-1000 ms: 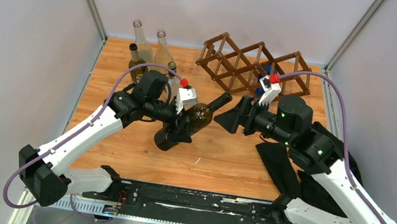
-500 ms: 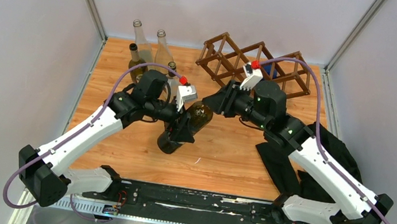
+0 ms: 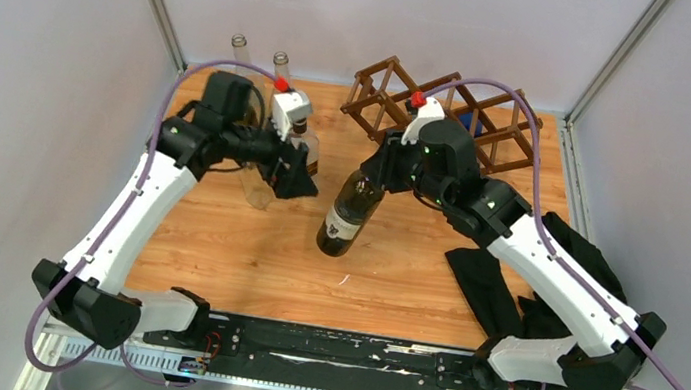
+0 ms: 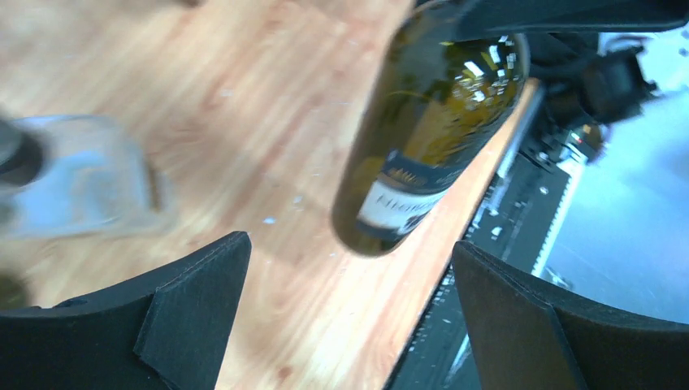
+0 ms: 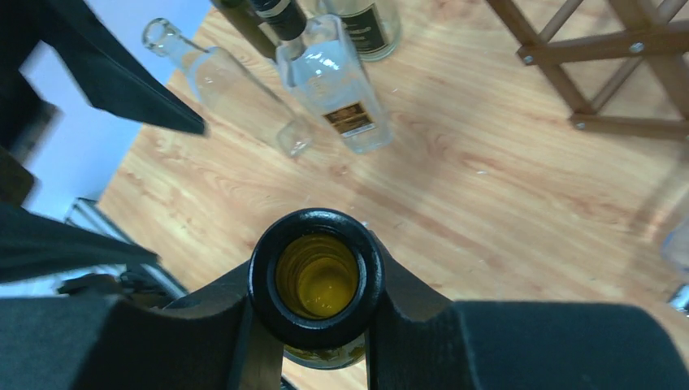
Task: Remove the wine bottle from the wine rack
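The dark green wine bottle (image 3: pixel 347 213) with a white label hangs tilted, neck up, over the middle of the wooden table. My right gripper (image 3: pixel 377 171) is shut on its neck. In the right wrist view the open mouth of the wine bottle (image 5: pixel 317 276) sits between the fingers (image 5: pixel 422 325). My left gripper (image 3: pixel 299 181) stands open to the bottle's left, apart from it. The left wrist view has the wine bottle (image 4: pixel 431 130) beyond the wide-apart fingertips (image 4: pixel 195 301). The brown lattice wine rack (image 3: pixel 405 97) stands at the back right, behind my right arm.
Several clear and dark bottles (image 3: pixel 260 184) stand at the back left, close by my left gripper. About four of them, a clear bottle (image 5: pixel 333 89) among them, show in the right wrist view near the rack (image 5: pixel 601 49). A black cloth (image 3: pixel 511 287) lies at the right.
My left gripper opened, let go of the bottle's body and drew back left toward the standing bottles. My right gripper closed on the neck and swung the bottle more upright.
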Robot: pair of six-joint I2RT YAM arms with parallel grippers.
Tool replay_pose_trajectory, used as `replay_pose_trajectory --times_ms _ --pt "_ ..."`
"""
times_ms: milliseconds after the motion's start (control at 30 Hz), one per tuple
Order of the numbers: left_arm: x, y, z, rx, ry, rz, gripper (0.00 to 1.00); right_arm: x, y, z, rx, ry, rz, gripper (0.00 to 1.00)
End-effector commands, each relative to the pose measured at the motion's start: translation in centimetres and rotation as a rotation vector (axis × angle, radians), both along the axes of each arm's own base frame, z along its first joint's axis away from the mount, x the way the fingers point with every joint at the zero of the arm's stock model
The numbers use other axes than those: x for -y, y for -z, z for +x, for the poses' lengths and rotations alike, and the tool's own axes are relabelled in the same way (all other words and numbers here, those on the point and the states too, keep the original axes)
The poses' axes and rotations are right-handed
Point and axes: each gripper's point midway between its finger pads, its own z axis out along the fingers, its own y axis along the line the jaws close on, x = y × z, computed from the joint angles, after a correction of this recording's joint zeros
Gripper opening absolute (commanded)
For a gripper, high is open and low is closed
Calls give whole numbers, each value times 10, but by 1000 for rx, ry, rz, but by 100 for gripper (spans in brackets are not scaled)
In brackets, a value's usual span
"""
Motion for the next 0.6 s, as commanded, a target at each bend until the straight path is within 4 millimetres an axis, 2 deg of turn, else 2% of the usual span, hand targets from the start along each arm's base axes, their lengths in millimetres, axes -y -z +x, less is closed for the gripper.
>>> replay_pose_trajectory --times_ms 0,133,200,333,467,567 --pt "-48 -5 9 -20 -118 77 100 -2 -49 26 194 33 -22 0" --pt "-79 -10 20 35 -225 197 100 -14 -43 57 262 50 -128 0" --pt "-92 -8 22 42 -257 268 100 -21 -47 72 307 60 -159 0" --pt "-108 -16 30 77 -316 342 100 -34 -45 99 364 81 -216 0" --pt "-110 -31 28 122 -336 324 100 -49 -40 120 405 76 -243 0" --pt "-107 -38 24 132 -332 296 100 -59 -30 134 409 76 -260 0"
